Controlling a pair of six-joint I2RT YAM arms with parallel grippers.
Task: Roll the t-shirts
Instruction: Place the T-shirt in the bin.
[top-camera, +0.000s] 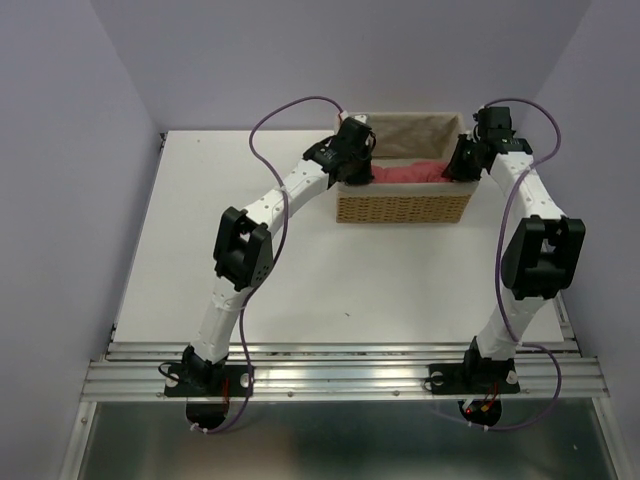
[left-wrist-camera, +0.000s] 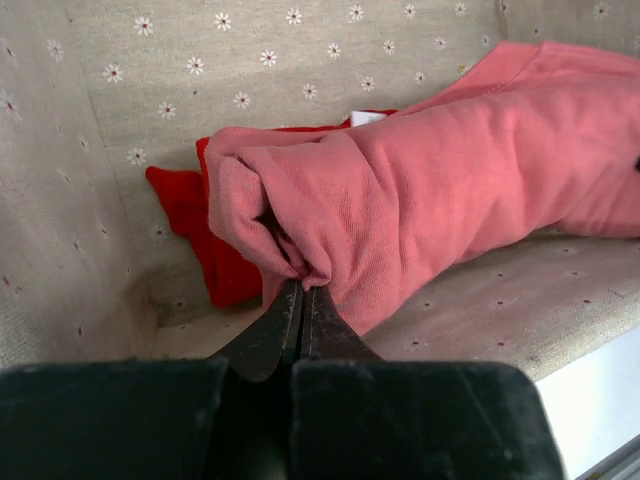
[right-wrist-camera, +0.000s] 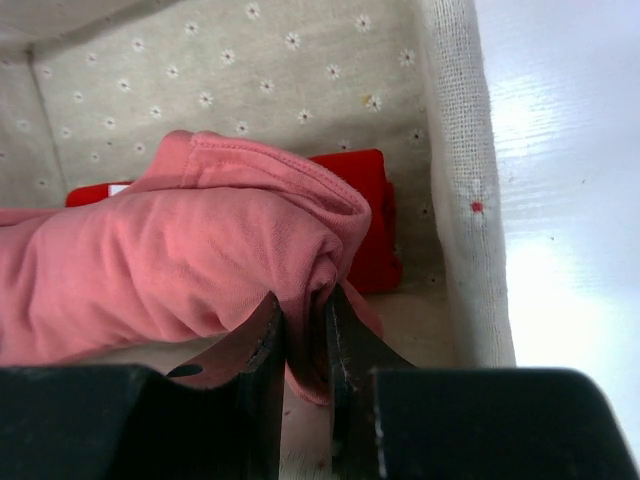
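Note:
A salmon-red t-shirt (top-camera: 410, 171), rolled into a bundle, lies inside the wicker basket (top-camera: 404, 208) at the back of the table. My left gripper (left-wrist-camera: 301, 290) is shut on the roll's left end (left-wrist-camera: 300, 215). My right gripper (right-wrist-camera: 305, 300) is shut on a fold at the roll's right end (right-wrist-camera: 200, 250). A brighter red cloth lies behind the roll, showing in the left wrist view (left-wrist-camera: 200, 240) and the right wrist view (right-wrist-camera: 365, 215). From above, both grippers reach into the basket, the left one (top-camera: 362, 165) at its left end and the right one (top-camera: 462, 165) at its right end.
The basket's floral tan lining (left-wrist-camera: 100, 200) rises close around both grippers, its right wall (right-wrist-camera: 455, 200) just beside my right fingers. The white table (top-camera: 200, 250) spreads in front of the basket. Purple walls enclose the table on three sides.

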